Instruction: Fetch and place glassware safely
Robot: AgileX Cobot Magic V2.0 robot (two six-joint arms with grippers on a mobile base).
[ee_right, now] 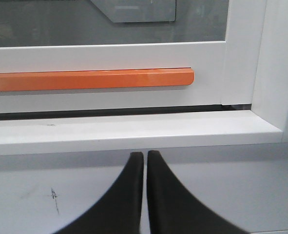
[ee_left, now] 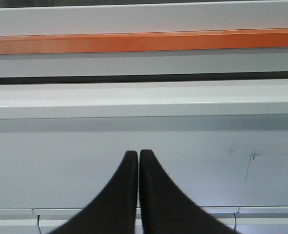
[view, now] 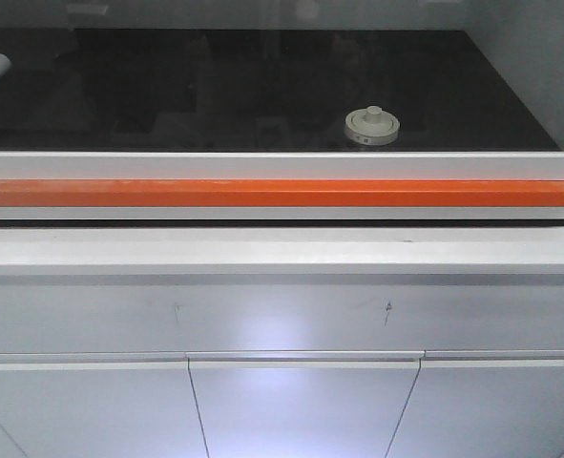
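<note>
1. The place appeared to be a laboratory.
2. A glass window (ee_right: 46, 24) in a white frame (view: 282, 164), with an orange handle bar (view: 282, 193), closed off an enclosure resembling a fume cupboard.
3. Inside lay a black worktop (view: 167, 86) bearing a lidded jar (view: 372, 126).
4. White cabinet doors (view: 301, 410) stood beneath.

Shows only in the front-facing view: a small squat clear glass jar (view: 372, 127) with a wide cream-white round lid, closed. Carries a central knob on the lid and small dark marks on the rim, towards the front. Stands upright on the dark flat surface (view: 262, 86), right of the middle, near its front edge, just behind the white frame bar (view: 167, 164). Hides most of its glass body under the lid.
</note>
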